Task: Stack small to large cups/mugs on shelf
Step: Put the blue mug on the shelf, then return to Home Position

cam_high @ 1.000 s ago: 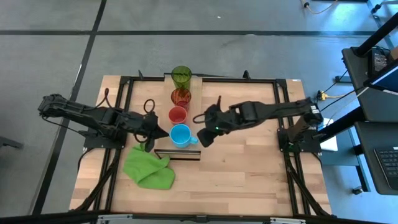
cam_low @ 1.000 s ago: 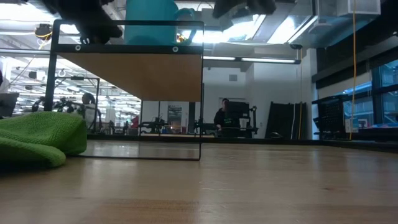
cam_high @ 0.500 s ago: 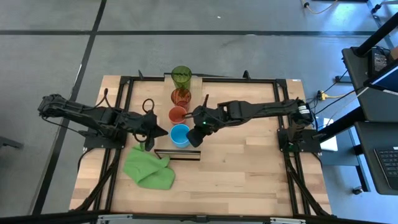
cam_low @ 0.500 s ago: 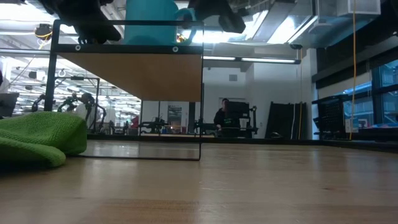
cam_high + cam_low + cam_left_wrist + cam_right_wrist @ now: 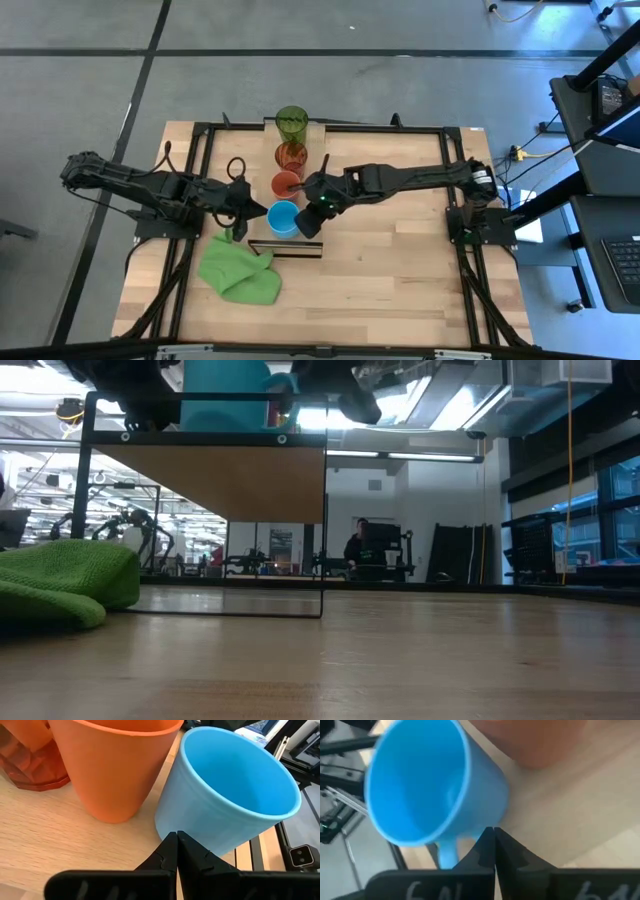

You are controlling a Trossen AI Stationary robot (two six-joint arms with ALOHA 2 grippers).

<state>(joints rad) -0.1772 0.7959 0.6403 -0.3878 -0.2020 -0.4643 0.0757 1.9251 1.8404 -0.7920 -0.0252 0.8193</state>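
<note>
- The left gripper is sitting with its fingers pressed together on nothing, its tip meeting the outer wall of the light-blue mug from the left; in the left wrist view the closed fingertips are touching the mug's lower wall.
- The green cloth is lying crumpled on the tabletop, below the left gripper and beside the near end of the shelf.
- The light-blue mug is standing squeezed between the two grippers at the near end of the shelf; in the low view it is showing on top of the raised board.
- The small red cup is standing just beyond the mug, farther from both grippers; the left wrist view shows it right beside the mug.
- The red-orange tumbler and then the green tumbler are lining up farther along the shelf, each one farther from the grippers.
- The right gripper is moving with its fingers shut and empty, its tip against the mug's right side; in the right wrist view the mug is appearing tilted and its handle is lying just beside the closed fingertips.
</note>
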